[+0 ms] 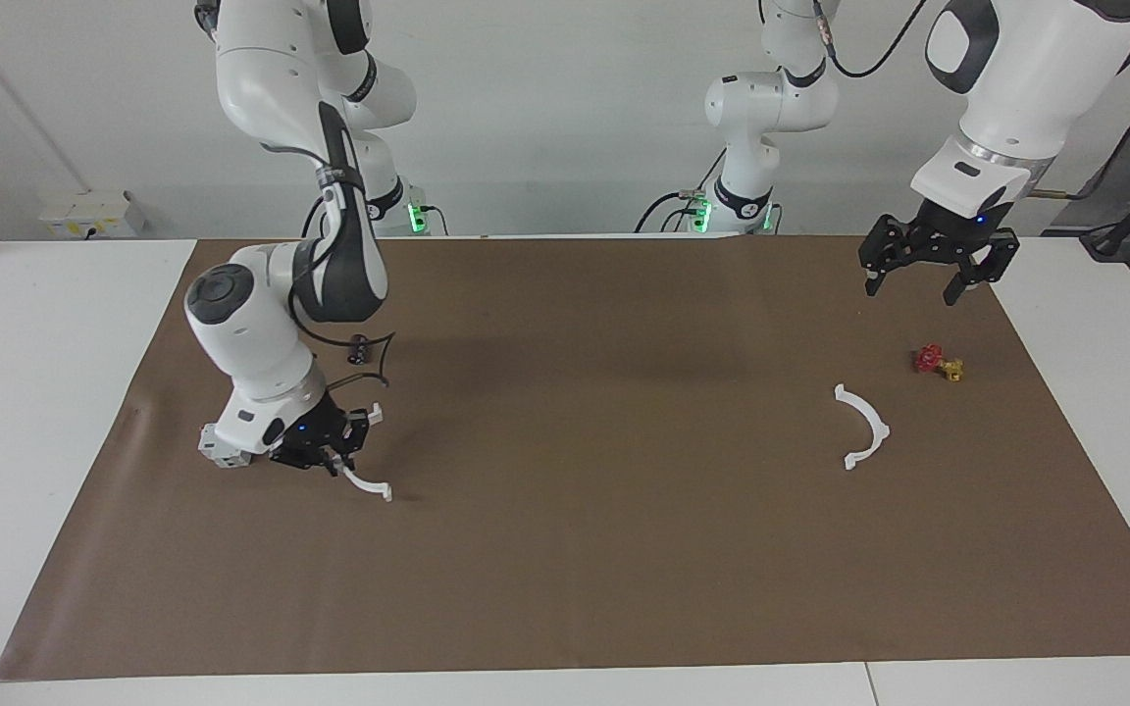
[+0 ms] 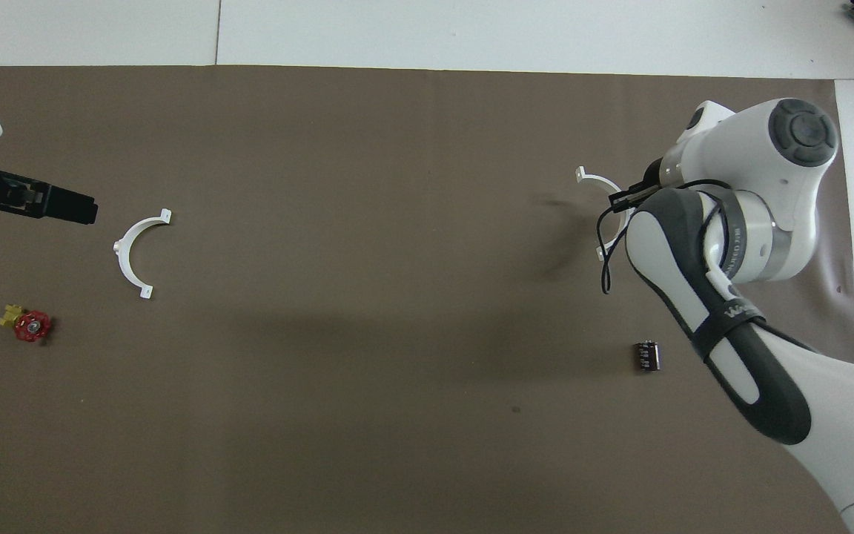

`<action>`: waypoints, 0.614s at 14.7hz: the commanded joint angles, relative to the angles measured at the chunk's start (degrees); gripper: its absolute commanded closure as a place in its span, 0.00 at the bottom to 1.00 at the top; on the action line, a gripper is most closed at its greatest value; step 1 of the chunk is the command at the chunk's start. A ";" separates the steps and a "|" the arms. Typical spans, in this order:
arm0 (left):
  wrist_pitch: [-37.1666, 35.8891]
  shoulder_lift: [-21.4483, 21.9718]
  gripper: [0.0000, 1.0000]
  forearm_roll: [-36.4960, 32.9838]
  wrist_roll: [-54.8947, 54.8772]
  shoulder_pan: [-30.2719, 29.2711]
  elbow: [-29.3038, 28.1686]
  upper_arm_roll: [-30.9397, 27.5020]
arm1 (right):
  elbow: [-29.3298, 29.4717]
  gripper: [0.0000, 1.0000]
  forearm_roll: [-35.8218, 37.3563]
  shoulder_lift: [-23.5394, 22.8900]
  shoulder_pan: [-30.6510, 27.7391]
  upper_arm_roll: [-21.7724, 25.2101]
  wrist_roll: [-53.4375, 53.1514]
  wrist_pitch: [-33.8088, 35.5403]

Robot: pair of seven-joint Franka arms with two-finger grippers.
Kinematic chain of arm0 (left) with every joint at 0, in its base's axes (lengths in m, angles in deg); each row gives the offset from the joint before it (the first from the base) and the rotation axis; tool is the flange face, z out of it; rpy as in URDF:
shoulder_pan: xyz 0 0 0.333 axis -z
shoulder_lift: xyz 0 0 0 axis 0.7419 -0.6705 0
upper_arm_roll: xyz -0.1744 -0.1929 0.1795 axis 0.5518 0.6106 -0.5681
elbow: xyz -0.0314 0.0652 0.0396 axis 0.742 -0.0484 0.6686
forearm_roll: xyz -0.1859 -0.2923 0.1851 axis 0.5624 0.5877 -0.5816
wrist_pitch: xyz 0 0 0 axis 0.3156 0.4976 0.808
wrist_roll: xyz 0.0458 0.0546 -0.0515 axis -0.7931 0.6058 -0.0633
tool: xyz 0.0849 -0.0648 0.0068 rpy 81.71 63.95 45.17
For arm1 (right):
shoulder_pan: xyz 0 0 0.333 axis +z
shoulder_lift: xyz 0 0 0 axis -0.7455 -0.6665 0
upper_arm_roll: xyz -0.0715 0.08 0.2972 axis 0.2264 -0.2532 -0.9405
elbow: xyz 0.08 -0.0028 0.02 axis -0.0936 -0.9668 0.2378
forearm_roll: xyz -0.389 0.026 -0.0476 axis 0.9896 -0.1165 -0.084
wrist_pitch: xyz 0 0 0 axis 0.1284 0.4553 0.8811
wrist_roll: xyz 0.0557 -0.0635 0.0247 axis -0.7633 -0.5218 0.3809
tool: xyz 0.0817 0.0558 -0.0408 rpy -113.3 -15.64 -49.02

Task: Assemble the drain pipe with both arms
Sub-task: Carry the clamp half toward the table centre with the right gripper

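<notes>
Step in hand: right gripper [image 1: 333,453] clamped on one white half-ring [image 1: 366,480] at the right arm's end of the brown mat [image 1: 565,588]; it looks lifted or tilted, well clear of the mat. My read: carry it toward the mate.
Right grip: fingertips closed on the arc near its middle, both tabbed ends poking out free.
Left gripper [image 1: 938,270]: jaws wide, holding nothing, hovering over the mat's left-arm end, waiting.
Second half-ring [image 1: 864,427]: flat on the mat, untouched, just beside the small red-and-yellow valve [image 1: 938,363], farther from the robots than it.
Doing it well: keep the held piece clear while travelling so the tabs do not drag. Keep the arc level; a thin plastic arc held at one spot may twist. Left gripper should take the lying half at mid-arc too, leaving the tabs bare for mating, and steer clear of the valve.
Alignment: open sides must face each other, tab to tab; the held piece probably needs turning first.
Hidden, overhead: right forearm [image 2: 716,297] covers the gripper and part of the held half-ring; both tabs and much of the arc show.
Hard to make out: tab shape; what the small dark ribbed object [image 2: 647,355] near the right arm is.
Cut off: left arm's body in the overhead view.
</notes>
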 commanded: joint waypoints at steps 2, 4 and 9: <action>-0.55 1.98 0.00 0.80 -0.62 0.12 -2.36 -0.93 | -0.77 1.00 4.57 1.42 10.17 -0.07 -18.63 0.91; -0.38 1.98 0.00 0.80 -0.80 0.11 -2.27 -1.02 | -0.77 1.00 4.84 0.63 15.18 -0.07 -28.38 0.03; -0.64 2.06 0.00 0.80 -0.80 0.20 -2.27 -1.02 | -1.12 1.00 11.95 -3.85 25.48 -0.07 -48.20 -4.01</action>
